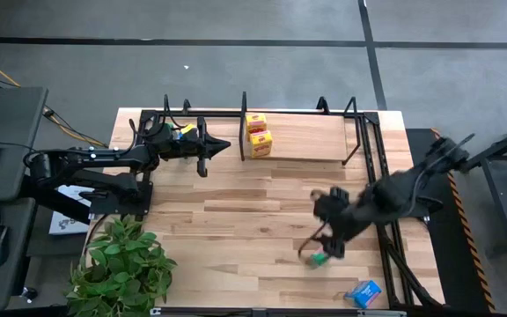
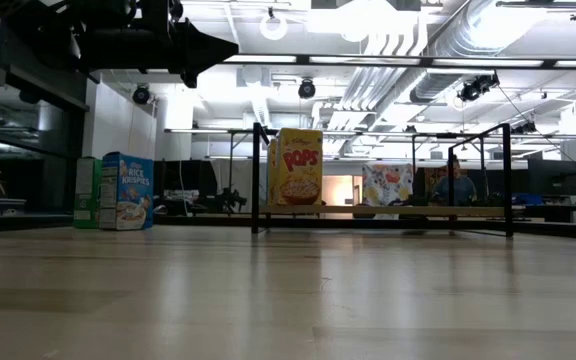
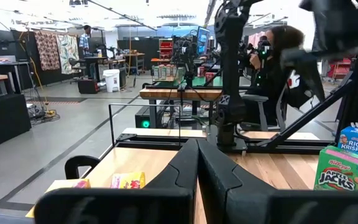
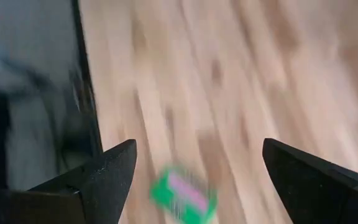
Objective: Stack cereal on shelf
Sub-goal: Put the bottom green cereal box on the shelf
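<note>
On the shelf board stand two yellow boxes, touching, at its left end. Near the worktop front right lies a green box, with the right pincer well above it, fingers spread, grasping nothing. A blue box lies nearer the front corner. Beside the shelf's left end, the left pincer is clenched and empty.

Cereal boxes – two yellow, two green, two blue; one shelf – two arms.
</note>
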You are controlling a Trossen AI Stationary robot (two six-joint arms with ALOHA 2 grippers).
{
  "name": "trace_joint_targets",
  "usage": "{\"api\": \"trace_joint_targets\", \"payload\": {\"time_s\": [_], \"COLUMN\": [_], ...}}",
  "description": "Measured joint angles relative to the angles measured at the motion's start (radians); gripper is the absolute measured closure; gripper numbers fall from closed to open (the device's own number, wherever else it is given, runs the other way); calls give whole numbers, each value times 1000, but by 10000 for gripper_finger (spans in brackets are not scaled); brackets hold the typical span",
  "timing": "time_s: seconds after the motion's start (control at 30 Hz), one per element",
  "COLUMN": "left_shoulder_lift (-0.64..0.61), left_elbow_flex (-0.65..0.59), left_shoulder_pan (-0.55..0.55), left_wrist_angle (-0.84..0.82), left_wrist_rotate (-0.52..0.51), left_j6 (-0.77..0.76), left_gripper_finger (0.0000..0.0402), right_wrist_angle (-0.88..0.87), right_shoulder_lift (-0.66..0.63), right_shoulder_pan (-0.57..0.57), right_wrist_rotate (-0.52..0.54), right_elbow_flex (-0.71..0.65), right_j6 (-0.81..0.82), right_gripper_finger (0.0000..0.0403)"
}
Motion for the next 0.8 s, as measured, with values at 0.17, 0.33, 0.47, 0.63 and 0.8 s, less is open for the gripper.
{"api": "trace_joint_targets", "payload": {"time_s": [0.17, 0.33, 0.47, 0.63, 0.8], "left_shoulder_lift": [0, 0, 0, 0, 0], "left_elbow_flex": [0, 0, 0, 0, 0], "left_shoulder_pan": [0, 0, -1, 0, 0], "left_wrist_angle": [0, -2, -15, -32, -32], "left_wrist_rotate": [0, 0, 2, 4, 4], "left_j6": [0, 0, -3, -2, -1], "left_gripper_finger": [401, 401, 401, 401, 402], "right_wrist_angle": [-140, -188, -198, -196, -193], "right_shoulder_lift": [147, 255, 318, 359, 366], "right_shoulder_pan": [48, 53, 53, 64, 91], "right_wrist_rotate": [-112, -142, -196, -253, -254], "right_elbow_flex": [43, 43, 42, 42, 42], "right_j6": [-30, -52, -86, -95, -93], "right_gripper_finger": [61, 61, 61, 61, 61]}}
